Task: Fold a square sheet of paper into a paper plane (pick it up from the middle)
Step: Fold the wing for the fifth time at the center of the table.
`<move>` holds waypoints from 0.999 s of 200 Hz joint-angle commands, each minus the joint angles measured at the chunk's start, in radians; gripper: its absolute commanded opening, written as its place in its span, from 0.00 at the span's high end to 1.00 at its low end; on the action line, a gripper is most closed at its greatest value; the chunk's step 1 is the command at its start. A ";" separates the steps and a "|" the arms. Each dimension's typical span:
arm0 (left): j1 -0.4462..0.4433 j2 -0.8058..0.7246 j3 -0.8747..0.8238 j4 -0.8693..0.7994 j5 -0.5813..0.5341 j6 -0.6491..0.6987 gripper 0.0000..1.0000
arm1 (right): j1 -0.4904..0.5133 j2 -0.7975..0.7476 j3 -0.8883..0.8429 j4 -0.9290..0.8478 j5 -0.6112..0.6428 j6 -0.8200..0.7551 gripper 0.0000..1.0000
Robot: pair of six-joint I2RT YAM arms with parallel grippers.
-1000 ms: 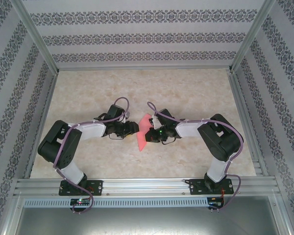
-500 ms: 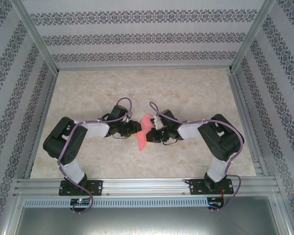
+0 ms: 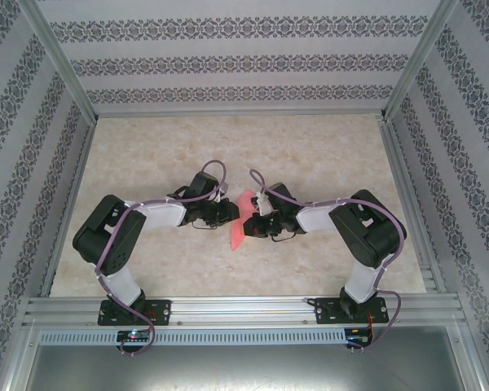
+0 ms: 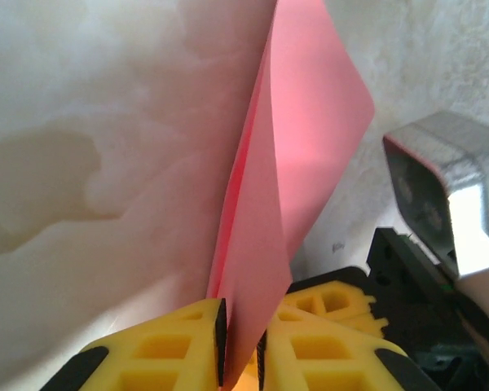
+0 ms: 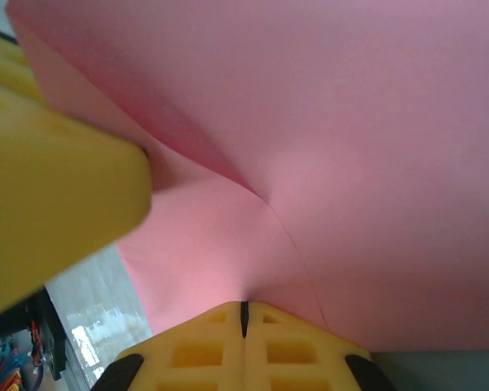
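1. Your paper (image 3: 240, 218), part-folded, hangs between both arms above the table (image 3: 326, 155).
2. Your right gripper (image 5: 244, 316) has its jaws pinched tight on it; the left gripper (image 4: 240, 354) has jaws still part open around its folded edge.
3. Next, I judge: sharpen that crease without tearing.

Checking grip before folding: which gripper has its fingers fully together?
The right gripper: its fingers meet in a thin seam on the paper. The left gripper shows a gap, paper inside.
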 commanded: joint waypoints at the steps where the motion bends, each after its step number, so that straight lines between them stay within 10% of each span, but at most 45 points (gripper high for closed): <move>1: -0.015 -0.024 0.021 -0.071 -0.011 0.048 0.82 | -0.026 0.007 -0.035 -0.055 0.078 0.005 0.98; 200: -0.098 -0.074 0.032 -0.253 -0.114 0.082 0.86 | -0.044 0.009 -0.061 0.014 0.098 0.085 0.98</move>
